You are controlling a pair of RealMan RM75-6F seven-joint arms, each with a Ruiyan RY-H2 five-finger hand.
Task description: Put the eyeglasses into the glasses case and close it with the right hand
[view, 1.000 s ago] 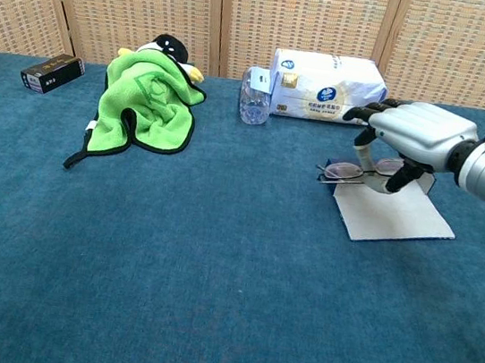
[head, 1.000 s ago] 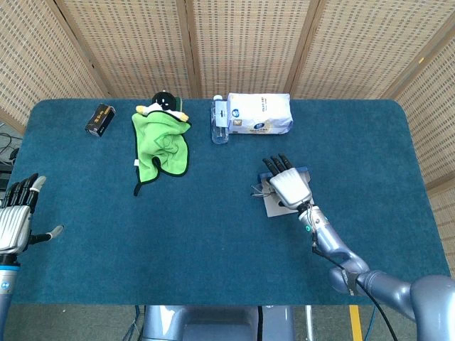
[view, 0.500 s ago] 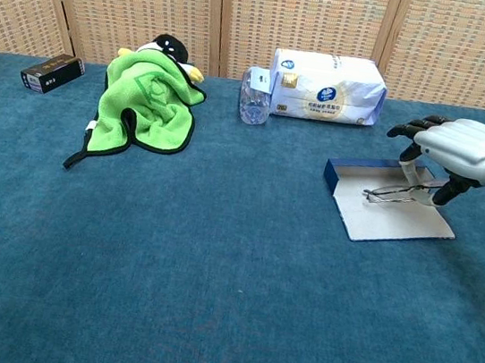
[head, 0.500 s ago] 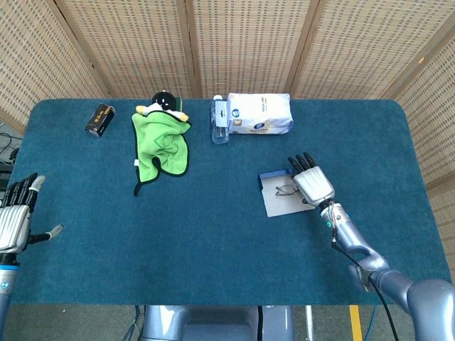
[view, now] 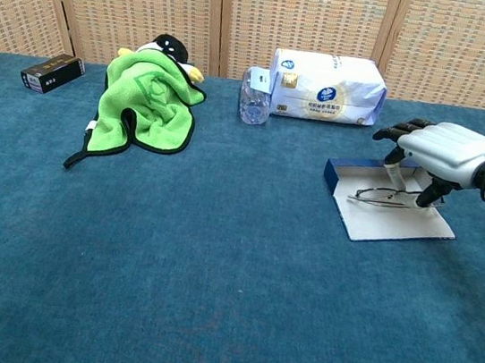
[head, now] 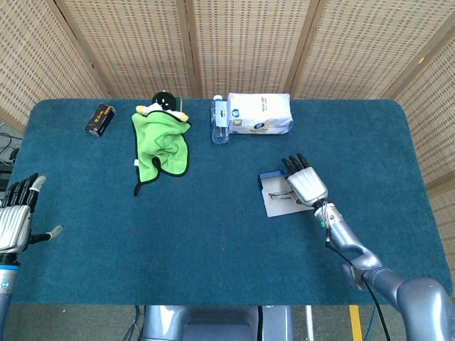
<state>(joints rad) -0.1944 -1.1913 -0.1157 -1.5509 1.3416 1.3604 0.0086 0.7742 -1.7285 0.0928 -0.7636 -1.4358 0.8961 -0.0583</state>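
Change: right hand (view: 439, 153) has shifted slightly left since half a second ago, eyeglasses moving with it.
Right hand: fingers curled down, pinching thin wire-framed eyeglasses (view: 381, 195).
Eyeglasses: over the open, flat blue-edged glasses case (view: 400, 220), right side of the blue-covered bench (view: 211, 276).
Case: lid open.
Left hand (head: 14, 217): spread, holding nothing, near left edge.

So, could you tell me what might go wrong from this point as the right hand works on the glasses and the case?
The eyeglasses lie across the open glasses case, with the right hand over one end; letting go badly could leave them crooked. Closing the case then might pinch an arm. The case sits loose on the cloth, so a push could slide it.
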